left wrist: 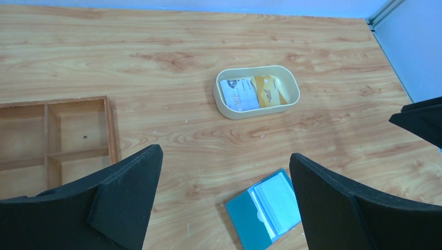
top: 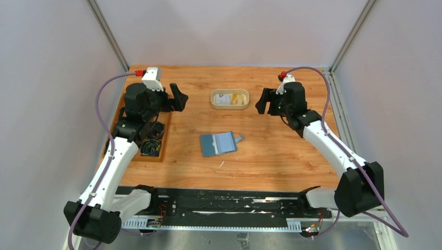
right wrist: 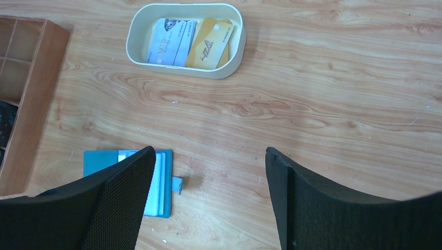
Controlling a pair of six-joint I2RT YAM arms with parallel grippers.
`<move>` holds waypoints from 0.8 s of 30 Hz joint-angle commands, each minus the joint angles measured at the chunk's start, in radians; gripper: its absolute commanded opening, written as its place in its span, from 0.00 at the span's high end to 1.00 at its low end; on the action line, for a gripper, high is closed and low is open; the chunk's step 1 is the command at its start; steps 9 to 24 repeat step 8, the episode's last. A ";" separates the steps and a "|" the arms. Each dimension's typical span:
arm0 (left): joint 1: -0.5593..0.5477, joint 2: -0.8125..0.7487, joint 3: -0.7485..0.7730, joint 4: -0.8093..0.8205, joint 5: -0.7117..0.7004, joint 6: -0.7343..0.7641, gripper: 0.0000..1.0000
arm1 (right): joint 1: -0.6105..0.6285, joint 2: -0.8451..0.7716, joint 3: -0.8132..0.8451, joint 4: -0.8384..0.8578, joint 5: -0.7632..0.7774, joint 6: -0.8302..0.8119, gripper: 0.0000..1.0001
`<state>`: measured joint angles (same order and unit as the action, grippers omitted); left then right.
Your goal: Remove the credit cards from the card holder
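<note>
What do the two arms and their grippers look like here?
Both the left arm and right arm have white link shells with black joint housings. A purple cable with a red plug runs along each. The left gripper and right gripper are black, with broad wedge-shaped fingers faced in fine-textured pads. A white block tops the left wrist.

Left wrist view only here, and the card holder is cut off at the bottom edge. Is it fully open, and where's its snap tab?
Observer: From above, the card holder lies open flat; the snap tab sticks out toward the right arm's side.
Operator: Where's the right gripper?
Observer: The right gripper hangs open and empty just right of the tray.
Operator: Anything showing in the holder's pockets?
Observer: Nothing sticks out of them from above; whether something is tucked inside, I cannot tell.
</note>
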<state>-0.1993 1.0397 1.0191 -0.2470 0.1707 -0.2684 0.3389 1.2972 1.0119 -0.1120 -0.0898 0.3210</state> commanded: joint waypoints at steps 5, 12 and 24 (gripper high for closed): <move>0.004 -0.068 -0.021 -0.041 -0.027 0.036 0.00 | -0.013 -0.082 -0.068 0.065 -0.078 -0.030 0.25; 0.003 -0.086 -0.026 -0.049 -0.042 0.046 0.00 | -0.014 -0.117 -0.068 0.052 -0.041 -0.016 0.23; 0.003 -0.086 -0.026 -0.049 -0.042 0.046 0.00 | -0.014 -0.117 -0.068 0.052 -0.041 -0.016 0.23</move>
